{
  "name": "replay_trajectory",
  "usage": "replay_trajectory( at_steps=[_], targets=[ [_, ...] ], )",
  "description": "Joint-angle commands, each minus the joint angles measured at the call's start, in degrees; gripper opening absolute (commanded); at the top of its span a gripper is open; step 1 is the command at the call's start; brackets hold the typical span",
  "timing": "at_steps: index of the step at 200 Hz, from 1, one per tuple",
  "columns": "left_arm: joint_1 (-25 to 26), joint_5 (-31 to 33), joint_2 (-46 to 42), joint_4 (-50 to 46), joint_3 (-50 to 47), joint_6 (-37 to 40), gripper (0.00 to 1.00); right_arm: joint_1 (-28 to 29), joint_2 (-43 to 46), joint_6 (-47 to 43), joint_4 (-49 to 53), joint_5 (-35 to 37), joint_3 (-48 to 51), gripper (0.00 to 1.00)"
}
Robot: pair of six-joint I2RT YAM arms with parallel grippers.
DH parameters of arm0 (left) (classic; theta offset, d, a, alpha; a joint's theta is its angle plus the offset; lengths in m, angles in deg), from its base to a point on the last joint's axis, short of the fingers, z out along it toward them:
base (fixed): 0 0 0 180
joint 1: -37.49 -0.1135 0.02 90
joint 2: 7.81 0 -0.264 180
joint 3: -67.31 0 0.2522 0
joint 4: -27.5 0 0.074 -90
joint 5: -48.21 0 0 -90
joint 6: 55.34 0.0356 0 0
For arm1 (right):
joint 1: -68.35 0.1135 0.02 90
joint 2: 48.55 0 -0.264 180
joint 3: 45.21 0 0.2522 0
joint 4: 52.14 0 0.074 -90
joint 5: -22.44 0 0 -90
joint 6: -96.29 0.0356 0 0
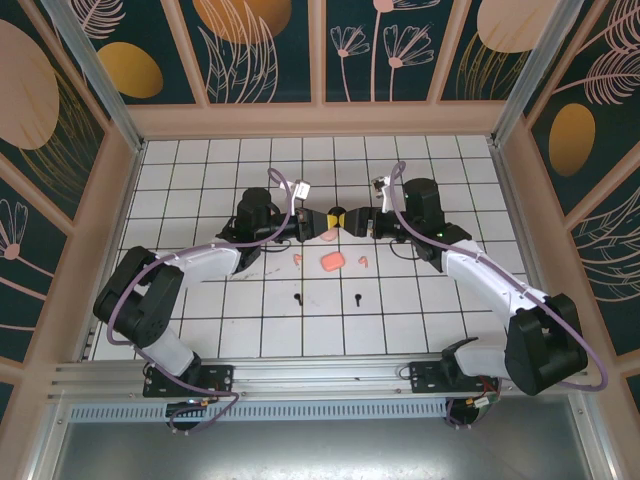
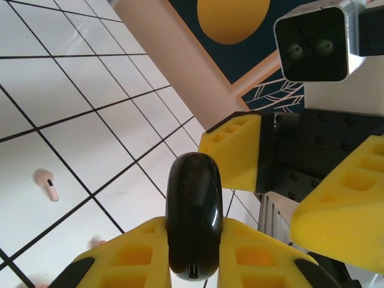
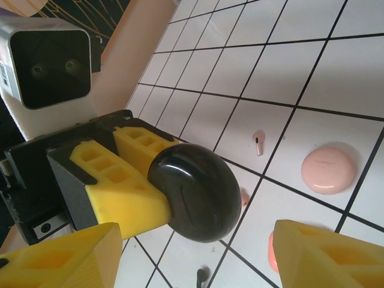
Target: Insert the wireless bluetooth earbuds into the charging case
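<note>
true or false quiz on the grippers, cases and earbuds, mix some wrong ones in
1. The left gripper grips a black case. True.
2. The right gripper is clamped on that case. False: its jaws stand open, clear of it.
3. A pink case lies on the table. True.
4. Every earbud is stowed in a case. False: two black earbuds lie loose on the table.
5. A pink earbud lies on the table. True.
</note>
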Motion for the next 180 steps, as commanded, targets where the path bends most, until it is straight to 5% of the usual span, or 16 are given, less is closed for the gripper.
replay_trajectory(
  at_steps=[1,102,180],
  targets=[
    [0.0,-2.8,0.6,0.7,1.6,0.2,0.00,-0.5,-1.4,-2.0,-2.9,-1.9,0.1,0.67],
    [0.1,-4.5,-3.1,2.4,0.5,-0.8,0.00,-6.0,-4.1,1.0,-5.8,-0.9,3.7,0.52],
    [0.1,-3.9,-3.7,3.5,0.1,-1.2,0.00,-7.0,5.8,5.0,-6.3,-7.8,7.1,0.52]
  ],
)
